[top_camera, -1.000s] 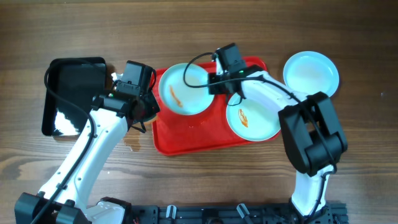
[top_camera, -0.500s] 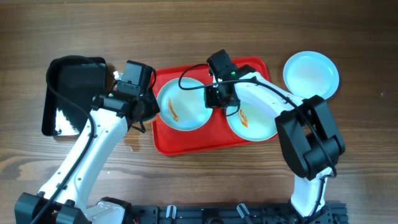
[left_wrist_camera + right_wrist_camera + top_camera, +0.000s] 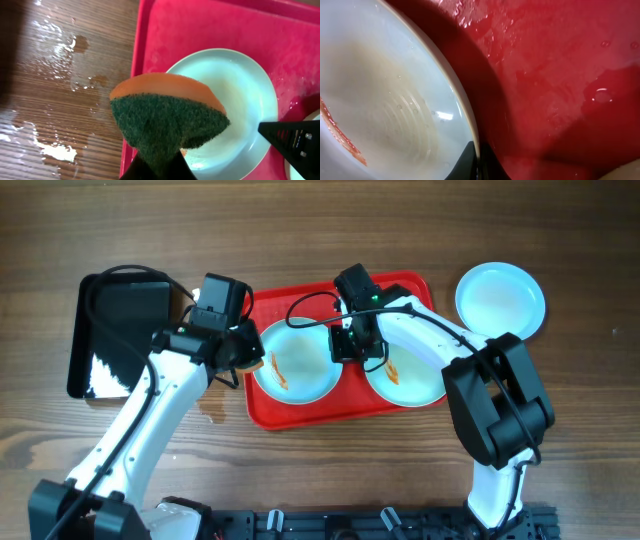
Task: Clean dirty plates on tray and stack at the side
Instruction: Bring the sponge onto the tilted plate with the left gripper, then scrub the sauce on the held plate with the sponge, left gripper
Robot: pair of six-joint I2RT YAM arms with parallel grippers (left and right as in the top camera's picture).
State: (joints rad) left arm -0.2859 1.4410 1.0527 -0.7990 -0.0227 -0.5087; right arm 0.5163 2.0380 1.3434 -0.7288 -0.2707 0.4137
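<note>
On the red tray (image 3: 300, 408) lie two plates. The left plate (image 3: 300, 362) carries an orange smear (image 3: 278, 370), and my right gripper (image 3: 347, 350) is shut on its right rim; the right wrist view shows that gripper (image 3: 478, 162) pinching the rim of the plate (image 3: 385, 110). The right plate (image 3: 415, 378) is also smeared. A third, clean plate (image 3: 500, 298) sits off the tray at the back right. My left gripper (image 3: 244, 360) is shut on a green-and-orange sponge (image 3: 167, 117), held over the left edge of the left plate (image 3: 240, 95).
A glossy black tray (image 3: 115, 335) lies left of the red tray. Water is spilled on the wooden table (image 3: 50, 100) beside the red tray's left rim (image 3: 134, 75). The red tray's floor (image 3: 560, 75) is wet.
My right gripper has dragged the left plate from the tray's back toward its front. The left gripper with the sponge has shifted right, up to that plate's edge.
</note>
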